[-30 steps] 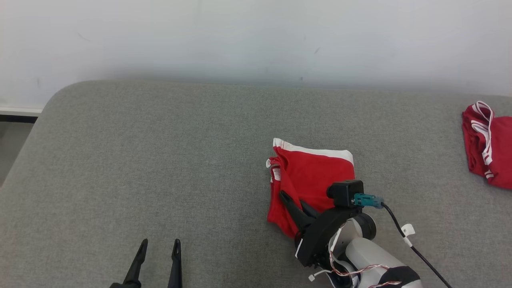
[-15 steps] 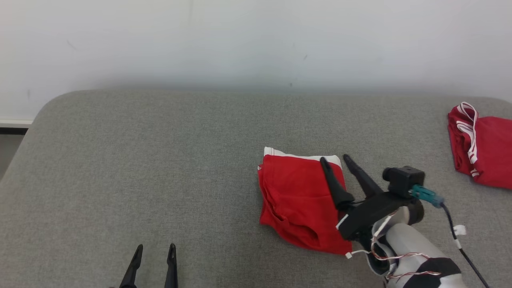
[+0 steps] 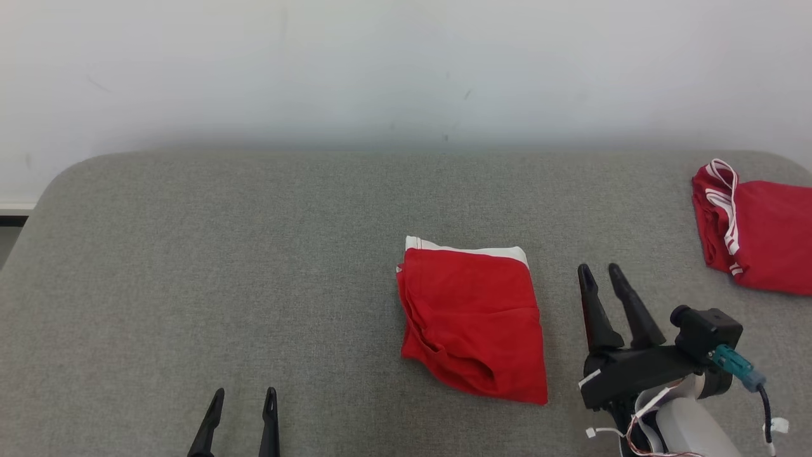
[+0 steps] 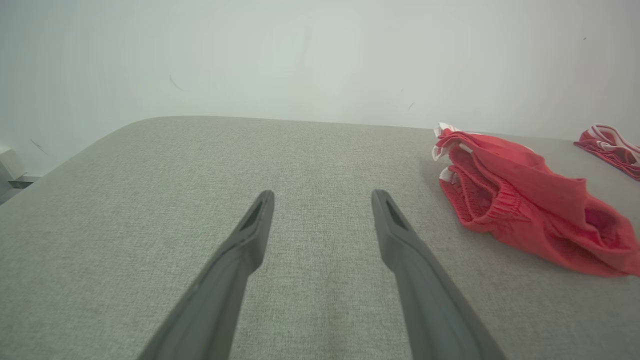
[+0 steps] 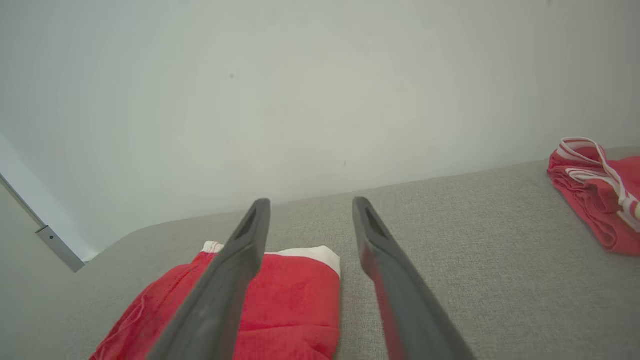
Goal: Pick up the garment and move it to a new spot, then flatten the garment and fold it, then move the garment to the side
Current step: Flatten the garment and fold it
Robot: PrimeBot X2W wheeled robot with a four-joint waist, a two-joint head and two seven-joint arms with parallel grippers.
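Red garment [image 3: 472, 324] is folded into a rough rectangle and lies flat on the grey padded surface [image 3: 254, 266], a bit right of centre in my head view. White band runs along its far edge. Layers are bunched along the left edge, and there's a rumpled opening at the near left corner. Nothing is touching it.

My right gripper [image 3: 598, 270] sits just beside the garment's right edge, clear of the cloth, fingers pointing toward the wall [image 3: 380, 63]. Fingers are apart with nothing between them. Right wrist view agrees: the garment shows beyond the fingers through most of the gap, low on the left of that view, partly behind one finger. The fingertips hover over the surface.

My left gripper [image 3: 245, 391] is at the bottom edge of the head view, well apart from the garment and off to its left. Fingers are spread and empty. Left wrist view shows bare surface between them, with the garment off to the right of that view, its stacked layers seen from the side.

A second red garment [image 3: 758, 238] with white stripes lies crumpled at the far right of the surface near the rounded corner, well apart from the folded one and cut off by the frame edge.

The wrist camera [image 3: 707, 327] on the right arm carries a teal connector [image 3: 736, 368], and a black cable [image 3: 764, 406] trails down from that.
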